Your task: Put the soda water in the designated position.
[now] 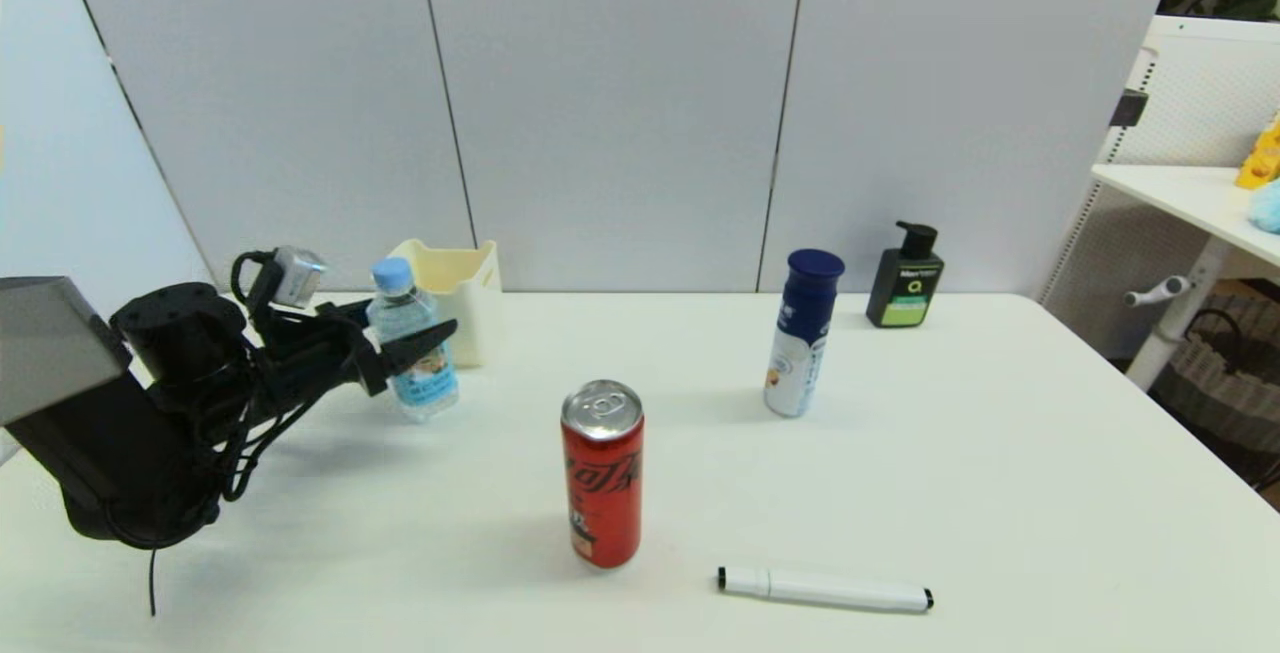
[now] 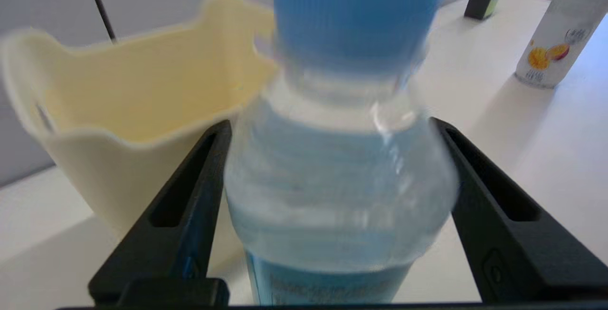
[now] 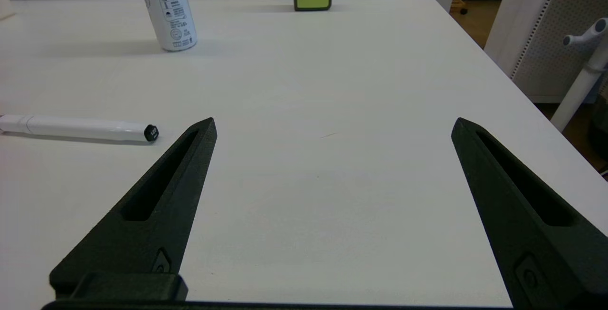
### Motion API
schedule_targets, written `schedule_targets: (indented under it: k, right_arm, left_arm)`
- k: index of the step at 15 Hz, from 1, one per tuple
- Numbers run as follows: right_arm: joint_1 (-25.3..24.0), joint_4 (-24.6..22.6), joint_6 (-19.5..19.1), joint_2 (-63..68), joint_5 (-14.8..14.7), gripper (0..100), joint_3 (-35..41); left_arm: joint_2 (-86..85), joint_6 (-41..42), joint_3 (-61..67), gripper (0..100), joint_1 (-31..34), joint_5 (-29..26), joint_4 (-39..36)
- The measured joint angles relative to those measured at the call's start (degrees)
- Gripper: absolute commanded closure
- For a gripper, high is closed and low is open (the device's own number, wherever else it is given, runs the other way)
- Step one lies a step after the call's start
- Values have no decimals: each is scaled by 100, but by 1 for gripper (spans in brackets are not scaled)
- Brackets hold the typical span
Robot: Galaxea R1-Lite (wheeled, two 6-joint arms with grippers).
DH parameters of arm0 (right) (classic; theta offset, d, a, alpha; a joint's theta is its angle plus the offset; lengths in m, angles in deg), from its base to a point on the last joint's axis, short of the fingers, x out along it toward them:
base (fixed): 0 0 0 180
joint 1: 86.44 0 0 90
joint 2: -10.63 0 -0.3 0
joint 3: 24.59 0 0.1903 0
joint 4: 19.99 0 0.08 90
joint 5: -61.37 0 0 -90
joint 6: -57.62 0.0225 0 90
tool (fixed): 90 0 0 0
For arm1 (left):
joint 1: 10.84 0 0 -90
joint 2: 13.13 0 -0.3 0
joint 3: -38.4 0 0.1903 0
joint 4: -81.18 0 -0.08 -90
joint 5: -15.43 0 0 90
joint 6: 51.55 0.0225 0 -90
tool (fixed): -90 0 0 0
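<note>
Beside the cream bin (image 1: pixel 455 283), my left fingers (image 2: pixel 199 191) open around the soda water (image 1: pixel 412 353) at its stiffer shoulder; thin, slick plastic probably.

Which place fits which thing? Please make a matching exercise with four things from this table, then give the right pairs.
Things:
1. soda water
2. red can
3. white marker
4. pump bottle

Places or states:
A. lying flat near the front edge of the table
B. at the far edge, by the wall
C. between the fingers of the left gripper, beside the cream bin
D. upright in the middle of the table

Pairs: 1-C, 2-D, 3-A, 4-B
</note>
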Motion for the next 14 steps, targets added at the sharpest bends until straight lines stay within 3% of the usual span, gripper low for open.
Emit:
schedule_targets:
  k: [3,6,10,14]
  right_arm:
    - [0,0,2,0,0,0,0]
    - [0,0,2,0,1,0,0]
    - [0,0,2,0,0,0,0]
    - [0,0,2,0,0,0,0]
  left_arm:
    - [-757,-444,-18,0,4,297,223]
    - [-1880,-596,-96,0,39,660,1287]
    - [-3366,-566,-923,0,193,1292,3741]
    - [-4667,-111,-1957,0,232,2784,6737]
